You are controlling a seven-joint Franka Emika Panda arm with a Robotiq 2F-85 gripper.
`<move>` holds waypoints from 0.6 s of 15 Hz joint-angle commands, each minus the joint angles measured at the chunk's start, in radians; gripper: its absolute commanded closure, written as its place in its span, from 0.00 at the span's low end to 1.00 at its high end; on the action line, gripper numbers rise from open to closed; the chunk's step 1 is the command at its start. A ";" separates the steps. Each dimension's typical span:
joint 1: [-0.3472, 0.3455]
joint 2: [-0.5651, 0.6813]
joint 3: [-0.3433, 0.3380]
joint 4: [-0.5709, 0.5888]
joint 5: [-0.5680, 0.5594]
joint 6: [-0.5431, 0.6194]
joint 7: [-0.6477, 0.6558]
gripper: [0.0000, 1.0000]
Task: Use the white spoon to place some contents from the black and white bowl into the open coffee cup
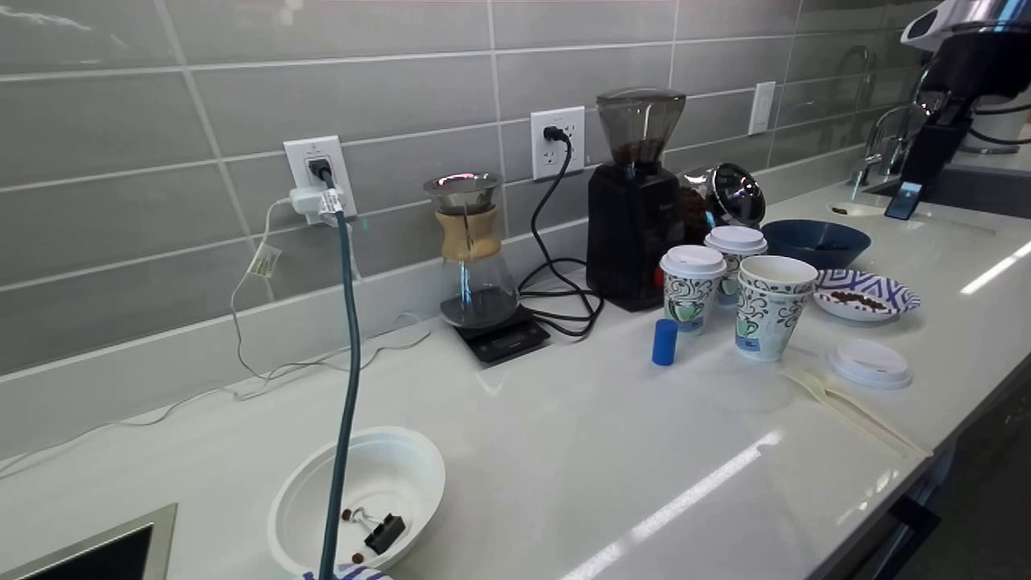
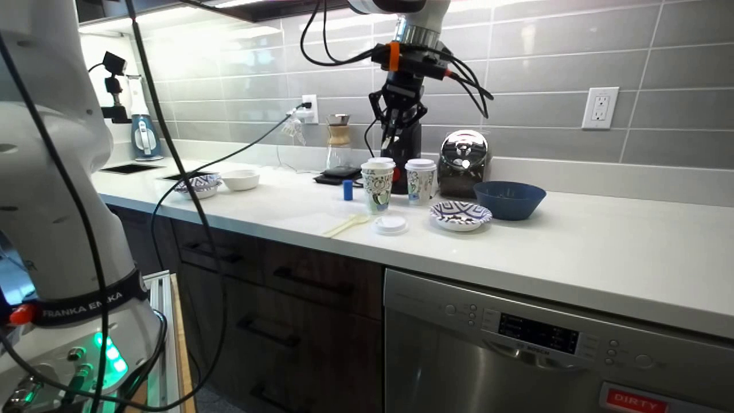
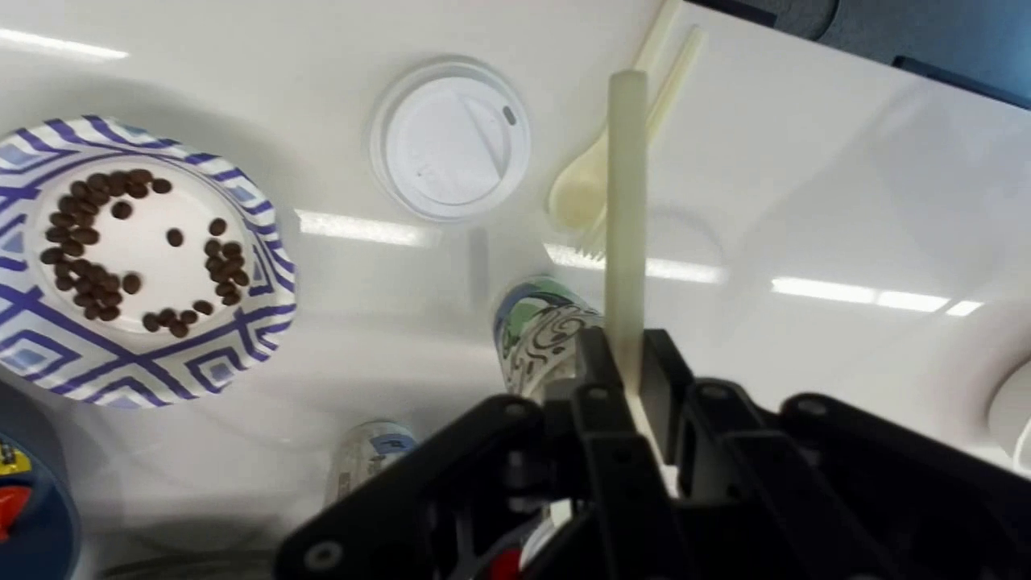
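Observation:
The patterned blue and white bowl [image 1: 890, 288] holds dark coffee beans and shows in the wrist view [image 3: 233, 354]. The open coffee cup [image 1: 772, 318] stands upright; in the wrist view [image 3: 536, 330] its upper part is hidden behind my gripper. My gripper [image 3: 628, 346] is shut on a pale utensil handle [image 3: 627, 209]; its other end is hidden, so I cannot tell whether it is a spoon. In an exterior view my gripper [image 2: 391, 135] hangs above cup height. A cream spoon [image 3: 581, 189] lies on the counter with a fork [image 3: 675, 84].
A loose white lid [image 3: 451, 141] lies between bowl and spoon. Two lidded cups [image 1: 693, 282] stand behind the open cup, by the black grinder [image 1: 632, 234]. A dark blue bowl [image 2: 510, 201] and a blue cap [image 1: 664, 342] are nearby. A white bowl [image 1: 403, 475] holds a clip.

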 commanded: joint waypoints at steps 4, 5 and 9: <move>0.085 -0.035 -0.025 -0.023 0.002 -0.006 0.046 0.86; 0.090 -0.037 -0.024 -0.024 0.001 -0.006 0.052 0.86; 0.090 -0.039 -0.028 -0.025 0.001 -0.006 0.053 0.97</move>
